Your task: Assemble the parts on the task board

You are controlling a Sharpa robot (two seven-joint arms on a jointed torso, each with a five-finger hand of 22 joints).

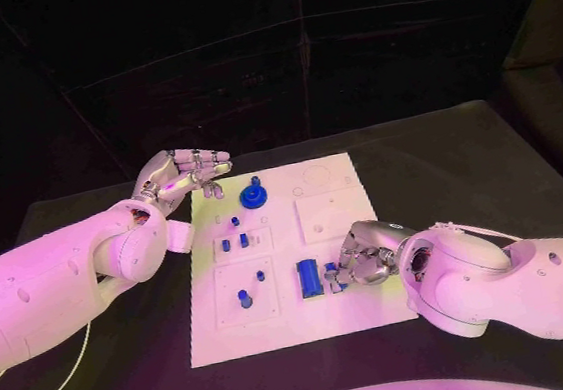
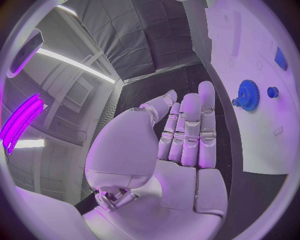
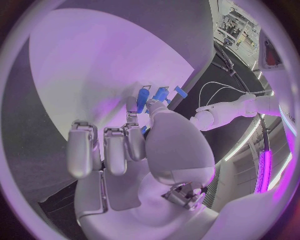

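The white task board (image 1: 296, 324) lies mid-table. The left hand (image 1: 184, 176) hovers at its far left corner, fingers straight, close together, holding nothing. The right hand (image 1: 363, 260) pinches a small blue part (image 1: 332, 277) beside the blue cylinder (image 1: 308, 279).

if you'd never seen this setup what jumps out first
The white task board in the middle of the black table, dotted with small blue parts, draws the eye first. The right hand rests at the board's near right, fingers on a small blue part, while the left hand hovers open at its far left corner, beside a blue gear.
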